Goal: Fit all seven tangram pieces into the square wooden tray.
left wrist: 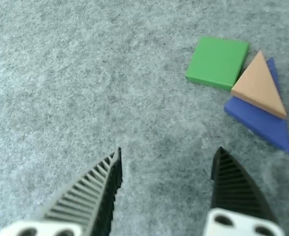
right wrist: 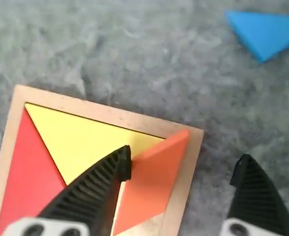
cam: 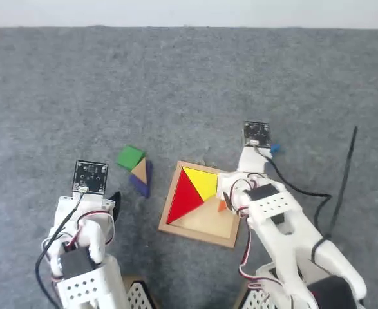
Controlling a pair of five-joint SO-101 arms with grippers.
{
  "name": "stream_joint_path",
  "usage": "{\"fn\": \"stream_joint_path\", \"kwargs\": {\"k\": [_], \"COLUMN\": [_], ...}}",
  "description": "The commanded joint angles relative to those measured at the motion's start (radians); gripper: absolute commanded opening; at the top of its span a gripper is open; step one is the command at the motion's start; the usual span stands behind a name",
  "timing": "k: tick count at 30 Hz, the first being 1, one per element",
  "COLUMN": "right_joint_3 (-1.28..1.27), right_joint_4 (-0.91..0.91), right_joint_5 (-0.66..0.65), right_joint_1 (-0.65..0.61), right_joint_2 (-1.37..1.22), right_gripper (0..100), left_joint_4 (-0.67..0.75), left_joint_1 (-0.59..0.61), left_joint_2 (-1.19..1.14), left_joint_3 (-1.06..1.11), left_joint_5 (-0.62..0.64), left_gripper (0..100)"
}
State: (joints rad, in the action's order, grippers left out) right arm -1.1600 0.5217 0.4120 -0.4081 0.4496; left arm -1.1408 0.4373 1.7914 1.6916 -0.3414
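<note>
The table (cam: 176, 84) is covered by a grey, rough cloth like a carpet, and it takes almost the whole high view. Along the top edge of that view there is a pale strip of wall (cam: 189, 13). A black cable (cam: 343, 180) lies on the cloth at the right side.

The square wooden tray (cam: 195, 233) lies a little below the middle of the high view, turned slightly. Inside it, a red triangle (cam: 184, 197) and a yellow triangle (cam: 202, 182) lie flat and touch each other along one edge. An orange piece (right wrist: 151, 179) lies beside the yellow one, and one of its corners rests on the rim of the tray.

Left of the tray, apart from it, a green square (left wrist: 217, 62), a tan triangle (left wrist: 258, 84) and a dark blue piece (left wrist: 262, 120) are together on the cloth; the tan triangle lies partly on the dark blue piece. A light blue triangle (right wrist: 267, 32) lies on the cloth to the upper right of the tray.

The left pincer (left wrist: 166, 189) is wide open, holds nothing and is over bare cloth. The right pincer (right wrist: 178, 191) is also wide open and grips nothing; one finger is above the tray near the orange piece, the other is beyond the rim.
</note>
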Motion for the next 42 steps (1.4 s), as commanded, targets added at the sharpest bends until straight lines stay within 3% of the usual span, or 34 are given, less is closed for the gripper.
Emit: {"fn": "stream_joint_path", "kwargs": {"k": [1, 14, 42], "right_joint_3": [0.006, 0.003, -0.071], "right_joint_4": [0.008, 0.143, 0.120], "right_joint_5": [-0.012, -0.068, -0.069], "right_joint_1": [0.035, 0.028, 0.058], "right_joint_2": [0.007, 0.143, 0.217], "right_gripper": [23.2, 22.3, 22.0], "left_joint_4": [0.003, 0.003, 0.003], "left_joint_1": [-0.002, -0.002, -0.002], "left_joint_2": [-0.005, -0.005, -0.005], "left_joint_3": [-0.007, -0.007, -0.007], "left_joint_5": [-0.011, -0.011, -0.011], "left_gripper": [28, 28, 28]}}
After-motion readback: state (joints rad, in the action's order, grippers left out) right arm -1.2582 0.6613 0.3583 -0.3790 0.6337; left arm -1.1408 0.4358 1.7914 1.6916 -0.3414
